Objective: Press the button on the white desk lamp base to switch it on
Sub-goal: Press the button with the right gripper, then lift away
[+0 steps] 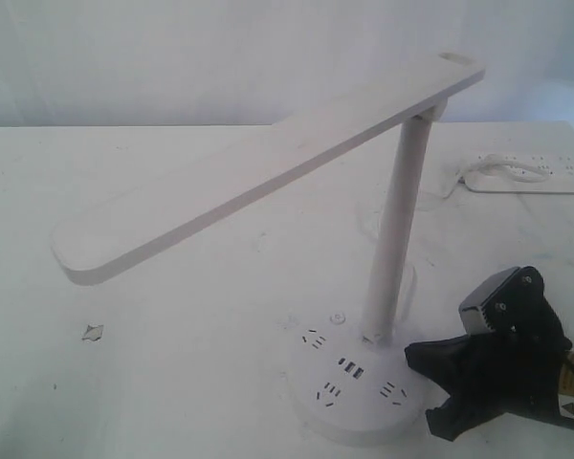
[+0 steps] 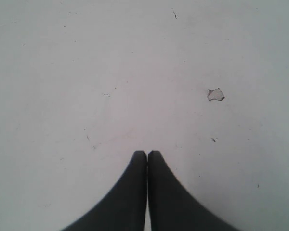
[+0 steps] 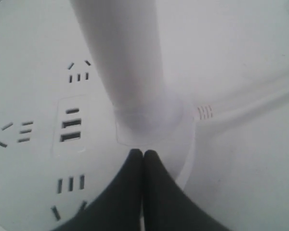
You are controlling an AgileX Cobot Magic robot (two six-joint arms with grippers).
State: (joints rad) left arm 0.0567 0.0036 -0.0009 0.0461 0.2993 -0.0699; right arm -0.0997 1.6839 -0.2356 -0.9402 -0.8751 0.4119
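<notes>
Over the lamp base, the right gripper [image 3: 143, 154], fingers together and empty, should round the stem [image 1: 392, 239] and tap what seems the button [image 1: 338, 317].

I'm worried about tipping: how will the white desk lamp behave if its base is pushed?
Likely steady under a downward press: the white desk lamp base is a broad, thick disc lying flat. Its long bar head overhangs far past the base, so a sideways shove on the stem could tip it.
</notes>
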